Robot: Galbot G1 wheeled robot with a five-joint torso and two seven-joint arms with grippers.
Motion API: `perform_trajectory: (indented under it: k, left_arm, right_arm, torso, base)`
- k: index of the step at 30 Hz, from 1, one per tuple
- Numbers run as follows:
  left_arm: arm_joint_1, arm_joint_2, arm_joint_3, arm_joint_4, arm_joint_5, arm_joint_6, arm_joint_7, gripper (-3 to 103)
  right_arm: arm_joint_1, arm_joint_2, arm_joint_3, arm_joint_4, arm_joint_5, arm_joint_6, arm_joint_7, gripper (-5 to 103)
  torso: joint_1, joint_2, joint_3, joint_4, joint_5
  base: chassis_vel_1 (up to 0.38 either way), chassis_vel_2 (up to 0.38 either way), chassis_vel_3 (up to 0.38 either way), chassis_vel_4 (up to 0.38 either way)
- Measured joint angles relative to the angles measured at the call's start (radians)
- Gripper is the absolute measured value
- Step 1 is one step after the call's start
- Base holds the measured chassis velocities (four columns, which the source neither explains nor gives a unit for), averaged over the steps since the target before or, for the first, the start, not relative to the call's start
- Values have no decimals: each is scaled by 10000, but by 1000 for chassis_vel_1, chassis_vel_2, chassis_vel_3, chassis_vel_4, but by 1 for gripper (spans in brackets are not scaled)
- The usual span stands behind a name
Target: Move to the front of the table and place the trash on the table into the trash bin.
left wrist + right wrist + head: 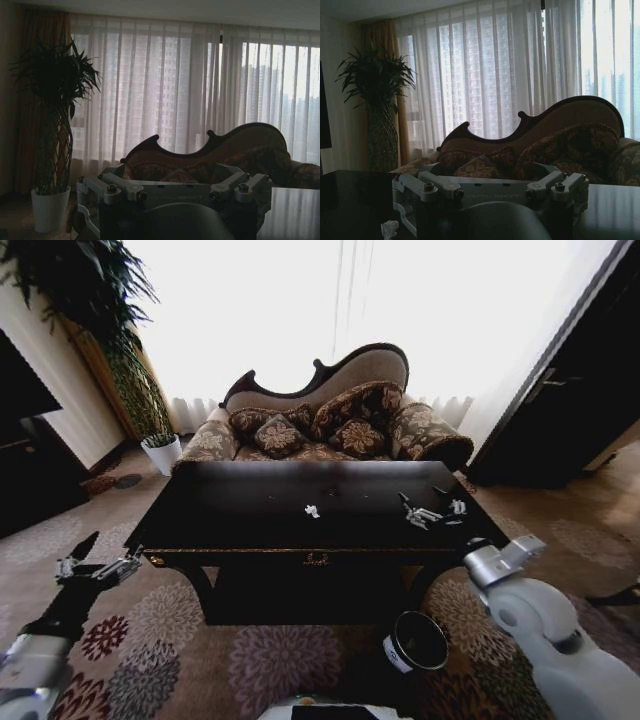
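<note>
The long dark table (230, 515) stands straight ahead, its gold ornament (316, 559) facing me. A white crumpled scrap (312, 510) lies near its middle and shows again in the right wrist view (389, 229). The black trash bin (415, 640) stands on the carpet below the table's front right corner. My left gripper (100, 565) hangs open off the front left corner. My right gripper (505, 560) hovers open above the table's right end.
A patterned sofa (330, 425) with cushions stands behind the table, under bright curtained windows. A tall plant in a white pot (160, 452) is at the back left, dark furniture (570, 410) at the right. Patterned carpet (270, 660) lies in front of the table.
</note>
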Motion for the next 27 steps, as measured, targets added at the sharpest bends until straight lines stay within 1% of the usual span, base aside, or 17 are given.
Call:
perform_trajectory:
  k: [1,3,4,5,7,9,11,13,17,18,20,21,22,23,25,27]
  left_arm:
    - [59,-174,118,-51,224,-40,4,100]
    - [123,-356,277,-109,469,-79,14,100]
    - [123,-356,277,-109,469,-79,14,100]
    - [153,-439,357,-141,573,-87,23,100]
    - [226,-611,523,-218,861,-113,32,100]
    - [270,-691,576,-290,999,-118,41,100]
    - [280,-706,579,-310,1017,-118,41,100]
    - [322,-782,578,-356,1112,-120,43,100]
    - [349,-847,578,-356,1207,-136,48,100]
    - [350,-879,580,-354,1257,-145,51,100]
    - [351,-917,587,-355,1307,-149,55,100]
    - [351,-917,587,-355,1307,-149,55,100]
    - [351,-934,592,-356,1331,-150,57,100]
    - [353,-978,600,-375,1394,-150,68,100]
    - [362,-1034,610,-400,1434,-151,80,100]
    - [366,-1066,611,-425,1445,-151,85,100]
  right_arm:
    - [572,-367,-688,-384,1,7,209,100]
    - [1129,-805,-1252,-814,71,76,399,100]
    - [1129,-805,-1252,-814,71,76,399,100]
    - [1390,-1015,-1454,-992,153,85,461,100]
    - [2103,-1464,-2095,-1414,395,63,598,100]
    - [2694,-1646,-2626,-1661,447,-11,722,100]
    - [2885,-1690,-2826,-1707,471,-50,761,100]
    - [3536,-1797,-3609,-1700,746,-257,963,100]
    - [4143,-1841,-4428,-1613,903,-389,1095,100]
    - [4647,-1847,-5106,-1637,884,-398,1121,100]
    - [5467,-1829,-5978,-1769,831,-384,1190,100]
    - [5467,-1829,-5978,-1769,831,-384,1190,100]
    - [5765,-1799,-6305,-1847,813,-376,1214,100]
    - [6562,-1690,-7104,-2166,749,-354,1242,100]
    - [7197,-1539,-7817,-2497,683,-322,1245,100]
    - [7553,-1406,-8297,-2691,668,-317,1242,100]
  torso:
    - [0,0,0,4,2]
    - [0,0,0,5,3]
    - [0,0,0,5,3]
    - [0,0,1,7,-1]
    - [1,-1,0,1,2]
    - [0,0,0,2,1]
    - [1,0,0,3,1]
    - [0,0,0,2,1]
    - [0,0,-1,3,-2]
    - [0,-1,-1,1,2]
    - [0,0,-1,2,-3]
    - [0,0,-1,2,-3]
    - [0,0,-1,3,-4]
    - [0,0,-1,4,-1]
    - [1,0,-1,5,-3]
    - [1,0,0,4,0]
  base:
    - [0,0,0,0]
    - [0,0,0,0]
    - [0,0,0,0]
    - [0,0,0,0]
    - [0,0,0,0]
    - [0,0,0,0]
    - [0,0,0,0]
    - [0,0,0,0]
    - [0,0,0,0]
    - [0,0,0,0]
    - [0,0,0,0]
    - [0,0,0,0]
    - [0,0,0,0]
    - [0,0,0,0]
    - [0,0,0,0]
    - [0,0,0,0]
